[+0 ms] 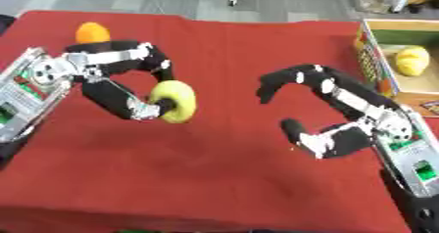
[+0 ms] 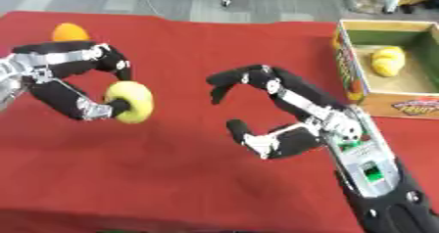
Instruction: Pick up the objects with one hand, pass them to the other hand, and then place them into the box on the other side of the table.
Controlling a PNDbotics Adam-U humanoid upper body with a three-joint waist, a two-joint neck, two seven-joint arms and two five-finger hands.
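My left hand [image 1: 129, 87] is curled round a yellow-green round fruit [image 1: 177, 101], pinching it between thumb and fingers above the red table at centre left. An orange fruit [image 1: 92, 32] lies on the table behind that hand, at the far left. My right hand [image 1: 330, 112] hovers to the right of the yellow-green fruit, its fingers and thumb spread wide apart and holding nothing. A gap of red cloth separates the two hands. A cardboard box [image 2: 350, 75] stands at the far right with a yellow fruit [image 2: 386, 60] inside.
The red tablecloth [image 1: 223, 178] covers the whole table, its front edge near the bottom of the view. Grey floor shows beyond the far edge. A printed label sits on the box's front wall [image 2: 416, 107].
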